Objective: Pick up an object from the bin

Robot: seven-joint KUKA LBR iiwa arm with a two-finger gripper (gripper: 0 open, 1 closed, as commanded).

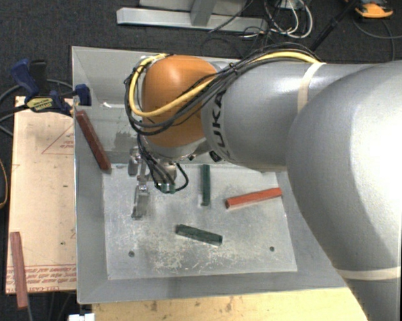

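From my desk I looked down into the grey bin [86,251]. The arm came in from the right, and the gripper [140,210] hung low over the left middle of the bin floor. The floor under it was bare and scratched. I could not tell if the pincer was spread or pressed together, because the arm's round orange cover and the black cables hid too much of it. I saw nothing pinched in it.

Four small bars lay in the bin, all apart from each other. A brown bar [93,141] leaned on the left wall, up and to the left of the gripper. A flat green bar [198,235] lay on the floor, down and to the right of the gripper, and it looked to me like the nearest one. The other green bar [205,185] lay to the right of the gripper, and a red bar [252,198] lay just past it.

I judged that the pick was not done yet, and that this was the reaching step. The next move would need the gripper to slide across to one bar, line up across its thin side, go down around it, pinch, and lift straight up.
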